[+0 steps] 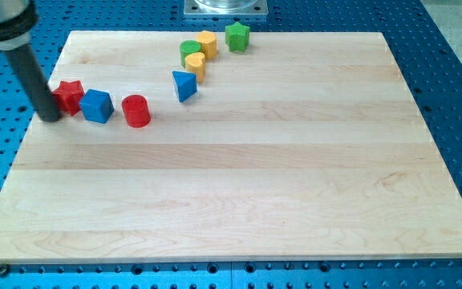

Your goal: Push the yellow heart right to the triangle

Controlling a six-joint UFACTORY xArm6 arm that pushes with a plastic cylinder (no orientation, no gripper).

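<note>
Spanning most of the frame, the pale wooden desk [239, 177] carries 8 small coloured blocks, all gathered in its upper-left part. The dark rod descends from the view's top left; my tip [50, 118] rests on the desk at the far left, touching or just beside the red star [70, 96]. The tool is a plain rod with no jaws, so there is nothing to part or clamp, and it holds no block.

A row of 3 runs rightward from the tip: the red star, the blue cube [97, 105] touching it, and the red cylinder [135, 110] just beside the cube. A second cluster lies near the view's top: the blue triangle [184, 84], and above it the yellow heart [196, 65], which looks to touch the green cylinder [191, 50]. A yellow block [207, 42], possibly hexagonal, and a green star [237, 35] complete the group.

The yellow heart sits just above and right of the triangle, well apart from the tip. It is probably light, rigid and free-sliding on the smooth wood, and likely to rotate if struck off-centre. Contact is best made squarely on its upper flank, though the crowding green cylinder leaves little room.
</note>
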